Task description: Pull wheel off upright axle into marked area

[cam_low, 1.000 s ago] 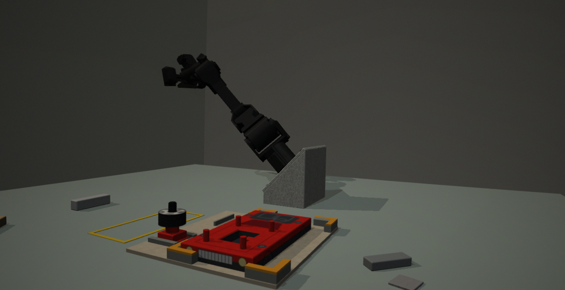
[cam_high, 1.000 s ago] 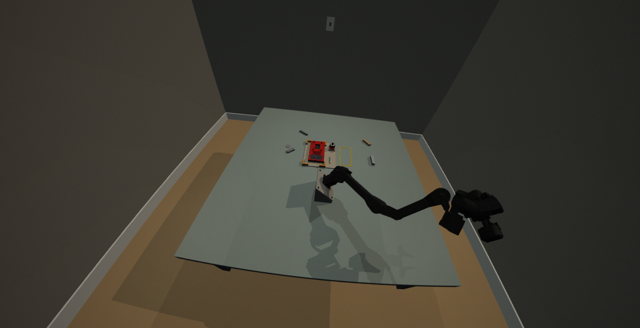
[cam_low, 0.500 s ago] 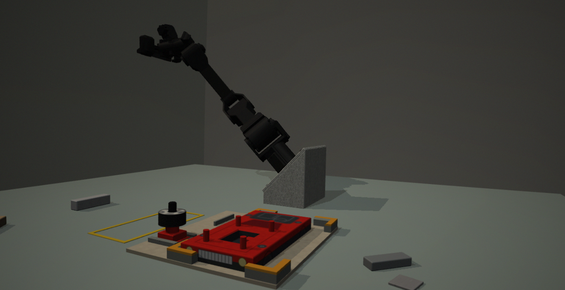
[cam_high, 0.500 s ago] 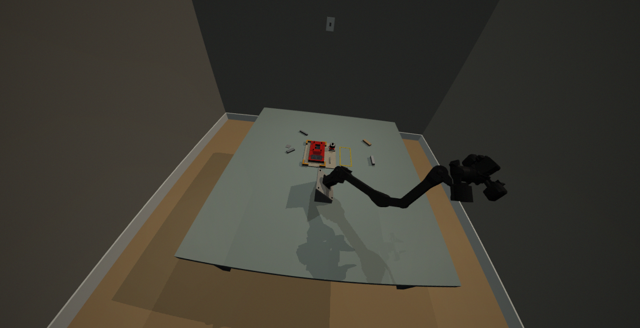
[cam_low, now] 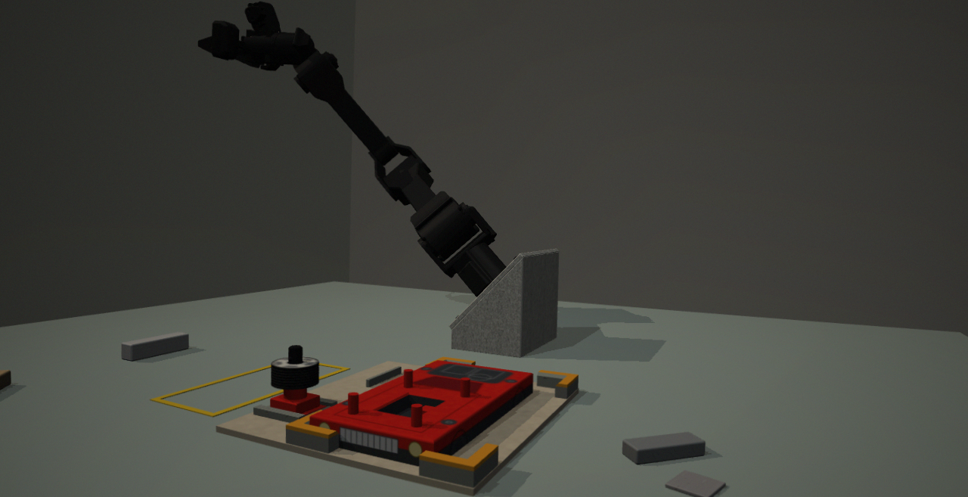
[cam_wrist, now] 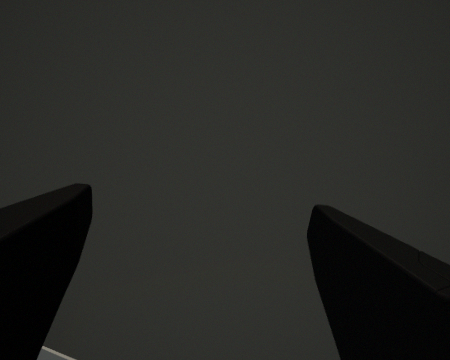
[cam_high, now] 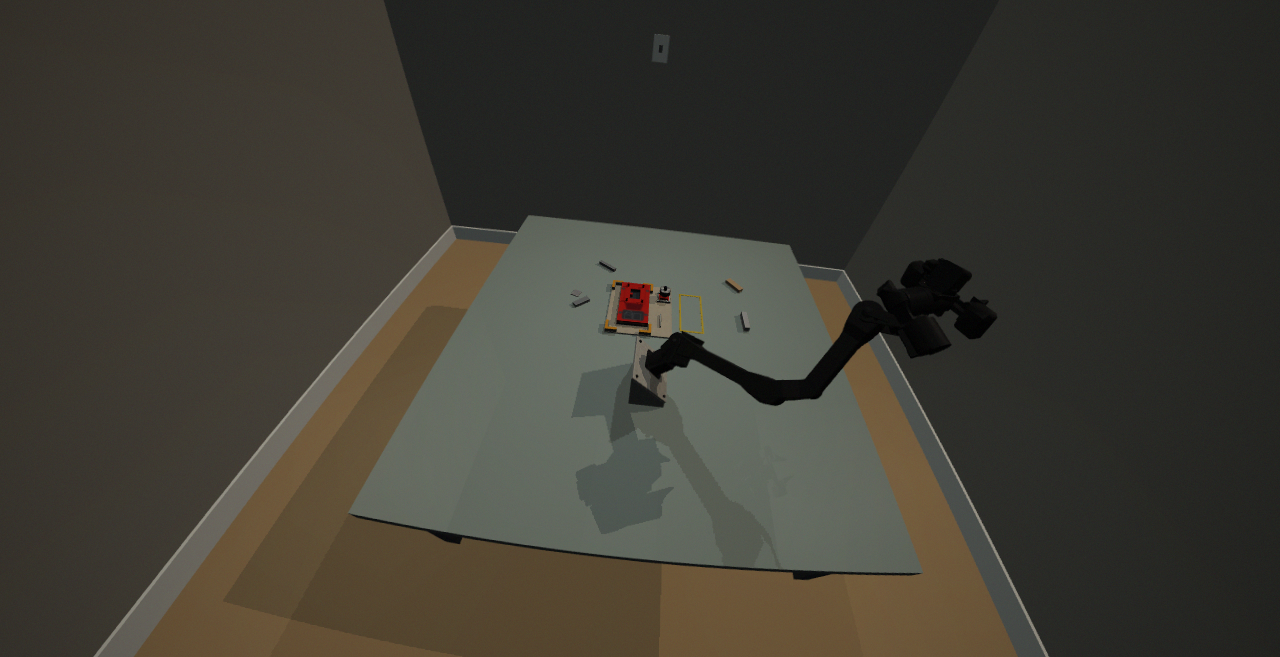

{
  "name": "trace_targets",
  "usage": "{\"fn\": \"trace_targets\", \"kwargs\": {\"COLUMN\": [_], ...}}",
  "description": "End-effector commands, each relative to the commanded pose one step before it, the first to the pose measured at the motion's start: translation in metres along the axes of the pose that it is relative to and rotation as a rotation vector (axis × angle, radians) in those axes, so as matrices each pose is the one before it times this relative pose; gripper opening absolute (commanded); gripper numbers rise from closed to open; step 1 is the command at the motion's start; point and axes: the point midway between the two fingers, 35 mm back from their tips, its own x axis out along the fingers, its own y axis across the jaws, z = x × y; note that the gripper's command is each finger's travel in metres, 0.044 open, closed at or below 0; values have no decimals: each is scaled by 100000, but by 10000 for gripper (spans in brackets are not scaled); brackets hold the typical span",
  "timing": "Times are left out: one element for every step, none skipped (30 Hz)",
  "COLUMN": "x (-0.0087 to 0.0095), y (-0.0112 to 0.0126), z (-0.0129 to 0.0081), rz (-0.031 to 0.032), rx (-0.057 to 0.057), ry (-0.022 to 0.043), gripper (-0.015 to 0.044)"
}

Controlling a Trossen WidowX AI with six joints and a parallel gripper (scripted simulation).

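One wheel [cam_low: 294, 372] sits on its axle [cam_low: 295, 353] lower left; one gripper [cam_low: 233, 32], fingers apart and empty, upper left.

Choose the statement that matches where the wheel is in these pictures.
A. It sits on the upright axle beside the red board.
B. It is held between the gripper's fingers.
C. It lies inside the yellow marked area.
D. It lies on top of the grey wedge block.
A: the wheel sits on its axle, while the gripper hangs high above, open and holding nothing.
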Motion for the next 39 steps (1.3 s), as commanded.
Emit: {"fn": "trace_targets", "kwargs": {"x": [65, 46, 63, 130, 147, 156, 165, 174, 182, 190, 124, 127, 134, 141, 148, 155, 162, 169, 186, 222, 276, 316, 324, 331, 339, 346, 353, 360, 366, 373, 395, 404, 410, 417, 423, 429, 434, 440, 445], "y": [4530, 802, 849, 1141, 1192, 1195, 1197, 1198, 1198, 1197, 1047, 1007, 1009, 1010, 1011, 1012, 1012, 1013, 993, 937, 1086, 1219, 1211, 1203, 1195, 1186, 1176, 1166, 1155, 1144, 1180, 1174, 1161, 1146, 1131, 1116, 1100, 1084, 1068], "z": [1989, 441, 415, 360, 333, 311, 288, 266, 244, 223, 263, 242, 232, 221, 210, 199, 188, 177, 145, 76, 56, 41, 18, -5, -28, -50, -72, -93, -114, -135, -162, -184, -206, -226, -246, -265, -284, -302, -320], "rz": [8458, 771, 951, 2372, 2624, 2636, 2658, 2666, 2669, 2671, 2492, 2421, 2448, 2474, 2500, 2524, 2548, 2572, 2500, 2247, 2565, 2876, 2857, 2836, 2813, 2788, 2762, 2733, 2703, 2671, 2748, 2727, 2686, 2643, 2598, 2552, 2503, 2453, 2401], "rx": [-702, -149, -113, 175, 225, 226, 229, 229, 227, 226, -492, -454, -435, -416, -397, -378, -359, -340, -167, 272, 451, 503, 498, 493, 488, 483, 478, 472, 467, 462, 476, 473, 467, 461, 455, 449, 443, 436, 430], "ry": [-4076, -1042, -980, -548, -419, -354, -284, -219, -156, -92, -893, -823, -787, -752, -715, -678, -641, -602, -370, 198, 447, 574, 647, 719, 791, 863, 933, 1003, 1072, 1141, 1261, 1342, 1413, 1484, 1554, 1622, 1689, 1755, 1819], "gripper": [300, 300, 300, 300, 300, 300, 300, 300, 300, 300, 300, 300, 300, 300, 300, 300, 300, 300, 300, 300, 300, 300, 300, 300, 300, 300, 300, 300, 300, 300, 300, 300, 300, 300, 300, 300, 300, 300, 300]}}
